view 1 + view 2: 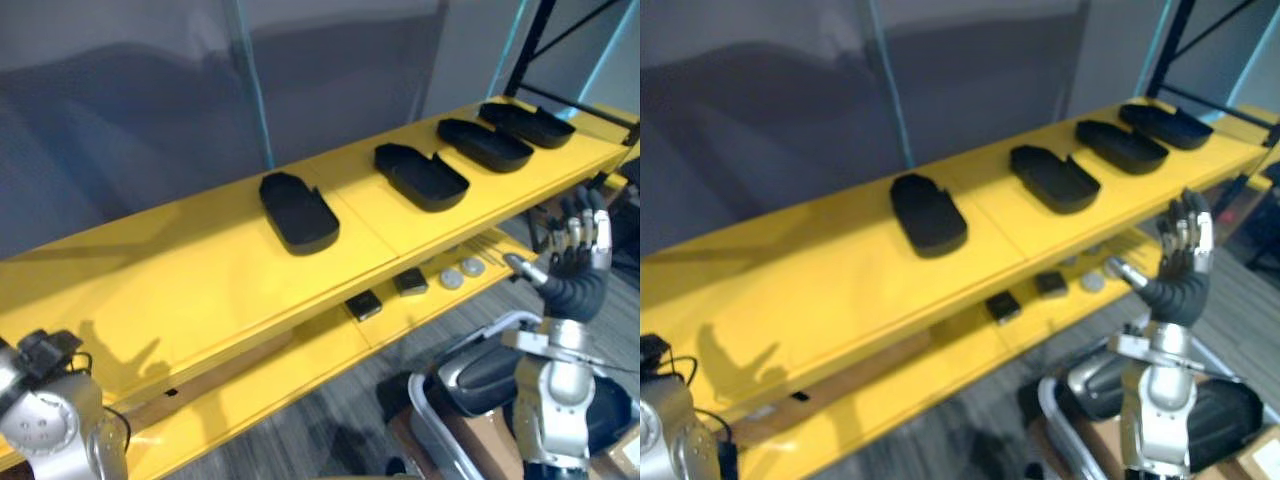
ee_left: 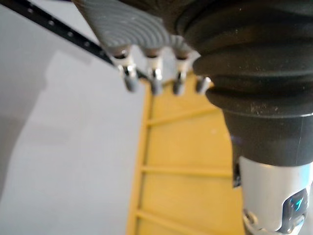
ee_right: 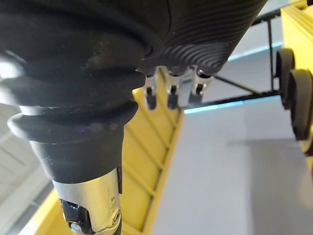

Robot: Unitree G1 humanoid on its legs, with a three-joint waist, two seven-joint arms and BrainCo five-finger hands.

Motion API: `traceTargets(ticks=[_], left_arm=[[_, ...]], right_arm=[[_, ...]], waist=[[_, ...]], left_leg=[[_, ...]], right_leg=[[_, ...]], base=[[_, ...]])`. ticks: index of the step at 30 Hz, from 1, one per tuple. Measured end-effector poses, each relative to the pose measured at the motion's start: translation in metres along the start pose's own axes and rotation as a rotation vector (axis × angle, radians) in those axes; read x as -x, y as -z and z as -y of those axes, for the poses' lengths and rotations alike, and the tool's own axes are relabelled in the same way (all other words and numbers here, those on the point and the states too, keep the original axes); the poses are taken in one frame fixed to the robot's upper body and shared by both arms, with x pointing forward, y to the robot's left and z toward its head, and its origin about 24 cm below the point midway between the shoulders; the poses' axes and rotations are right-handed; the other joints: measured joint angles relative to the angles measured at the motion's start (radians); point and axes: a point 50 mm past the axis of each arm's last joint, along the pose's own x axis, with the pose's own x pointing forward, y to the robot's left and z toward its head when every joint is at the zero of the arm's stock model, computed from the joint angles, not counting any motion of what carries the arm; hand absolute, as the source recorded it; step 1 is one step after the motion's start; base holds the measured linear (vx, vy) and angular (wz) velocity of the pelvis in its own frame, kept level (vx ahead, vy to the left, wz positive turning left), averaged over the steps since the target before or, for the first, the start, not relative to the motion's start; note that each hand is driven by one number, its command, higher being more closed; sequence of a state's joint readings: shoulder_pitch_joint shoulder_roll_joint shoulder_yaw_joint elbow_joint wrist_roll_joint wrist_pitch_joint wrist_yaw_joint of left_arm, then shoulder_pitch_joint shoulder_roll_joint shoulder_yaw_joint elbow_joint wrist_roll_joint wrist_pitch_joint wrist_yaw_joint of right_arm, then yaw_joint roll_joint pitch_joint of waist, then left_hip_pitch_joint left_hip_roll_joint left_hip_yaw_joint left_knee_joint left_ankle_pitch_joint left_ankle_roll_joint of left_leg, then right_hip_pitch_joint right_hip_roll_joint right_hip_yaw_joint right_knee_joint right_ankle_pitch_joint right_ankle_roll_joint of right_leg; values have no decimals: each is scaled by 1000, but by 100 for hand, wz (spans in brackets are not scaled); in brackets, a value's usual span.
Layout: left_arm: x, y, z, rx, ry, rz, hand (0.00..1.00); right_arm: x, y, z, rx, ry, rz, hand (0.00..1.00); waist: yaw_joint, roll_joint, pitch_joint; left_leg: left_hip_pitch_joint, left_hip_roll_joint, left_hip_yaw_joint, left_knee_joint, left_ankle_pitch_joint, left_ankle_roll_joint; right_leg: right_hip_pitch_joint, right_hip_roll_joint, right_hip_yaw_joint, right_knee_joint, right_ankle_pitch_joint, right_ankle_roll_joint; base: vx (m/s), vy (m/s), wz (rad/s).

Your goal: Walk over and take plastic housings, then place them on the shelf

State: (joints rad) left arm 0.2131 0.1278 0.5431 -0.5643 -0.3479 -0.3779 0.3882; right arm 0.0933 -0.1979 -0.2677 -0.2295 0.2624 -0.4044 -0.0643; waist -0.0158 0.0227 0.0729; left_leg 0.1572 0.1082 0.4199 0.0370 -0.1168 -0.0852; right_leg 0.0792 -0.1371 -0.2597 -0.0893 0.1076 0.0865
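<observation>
Currently, a long yellow shelf (image 1: 200,270) is seen beyond the right hand (image 1: 580,240), which is raised with fingers loosely open and nothing held. Four black plastic housings (image 1: 298,211) are laid in a row on the top board, higher than that hand and mostly to its left. The left hand (image 2: 132,24) is likewise relaxed and empty. Small black blocks (image 1: 364,304) and silver discs (image 1: 452,279) are set on the lower board, near the right hand.

Black housings (image 1: 299,212), yellow shelf (image 1: 200,275), grey wall (image 1: 120,110), silver dark-tipped right robot hand (image 1: 578,245) with dark ribbed cover.

Head eyes overlook shelf (image 1: 230,262), wrist views close-up
</observation>
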Motion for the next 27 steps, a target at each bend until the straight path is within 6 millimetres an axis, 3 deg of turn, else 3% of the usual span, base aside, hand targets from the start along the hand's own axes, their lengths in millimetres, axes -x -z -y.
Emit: traceTargets(ticks=[7, 12, 15, 18, 20, 21, 22, 24, 25, 26, 27], left_arm=[[3, -2, 5, 66, 91, 10, 0], [9, -1, 25, 157, 236, -10, 0], [14, 2, 38, 258, 285, -36, 0], [22, 11, 60, 352, 337, -90, 0], [24, 22, 78, 409, 352, -131, 0], [23, 25, 82, 416, 347, -135, 0], [20, 28, 91, 433, 341, -140, 0], [15, 32, 107, 418, 365, -140, 0], [11, 31, 113, 400, 371, -126, 0], [10, 31, 113, 393, 366, -124, 0], [11, 32, 111, 354, 350, -131, 0]], right_arm=[[1, 4, 0, 1, -2, -31, 0], [2, 13, -2, 49, 21, -97, 0], [5, 15, 4, 95, 67, -124, 0], [18, 8, 37, 185, 199, -142, 0], [30, -3, 69, 261, 299, -138, 0], [33, -6, 75, 262, 315, -132, 0], [38, -12, 83, 246, 332, -111, 0], [39, -23, 86, 227, 328, -60, 0], [36, -27, 80, 210, 287, -21, 0], [33, -29, 76, 193, 259, -5, 0], [27, -30, 63, 155, 180, 30, 0]], waist=[[5, -2, -1], [2, -17, -8], [-6, -30, -4], [-51, -31, -1], [-103, -27, 9], [-110, -23, 19], [-142, -20, 26], [-173, -13, 38], [-173, -15, 42], [-167, -18, 46], [-152, -15, 51]], left_leg=[[-7, 4, -23, -30, 32, -11], [-15, 4, -19, -30, 34, -11], [3, 6, 52, -30, 26, -17], [50, 12, 140, -22, -4, -25], [78, 22, 219, 10, -41, -34], [87, 25, 235, 14, -48, -34], [96, 26, 269, 25, -62, -36], [104, 35, 305, 61, -87, -37], [99, 41, 281, 119, -102, -29], [88, 47, 241, 165, -109, -16], [43, 60, 110, 274, -133, 26]], right_leg=[[-7, 4, -29, 3, 2, 2], [-22, 12, -23, 9, 6, 4], [-47, 24, 44, 9, 15, 1], [-51, 43, 129, 9, 21, 2], [-58, 57, 203, 9, 28, 3], [-57, 62, 220, 9, 30, 3], [-65, 67, 252, 9, 32, 5], [-75, 78, 300, 9, 35, 6], [-88, 86, 343, 9, 39, 2], [-92, 89, 365, 9, 44, -3], [-99, 99, 407, 9, 47, -7]], base=[[-4, -23, 11], [51, -3, -1], [24, 15, -64], [6, 10, -86], [-35, 19, -101], [-83, 12, -96], [-86, 9, -73], [-91, -4, -89], [-74, -46, -99], [-56, -111, -112], [-44, -107, -122]])
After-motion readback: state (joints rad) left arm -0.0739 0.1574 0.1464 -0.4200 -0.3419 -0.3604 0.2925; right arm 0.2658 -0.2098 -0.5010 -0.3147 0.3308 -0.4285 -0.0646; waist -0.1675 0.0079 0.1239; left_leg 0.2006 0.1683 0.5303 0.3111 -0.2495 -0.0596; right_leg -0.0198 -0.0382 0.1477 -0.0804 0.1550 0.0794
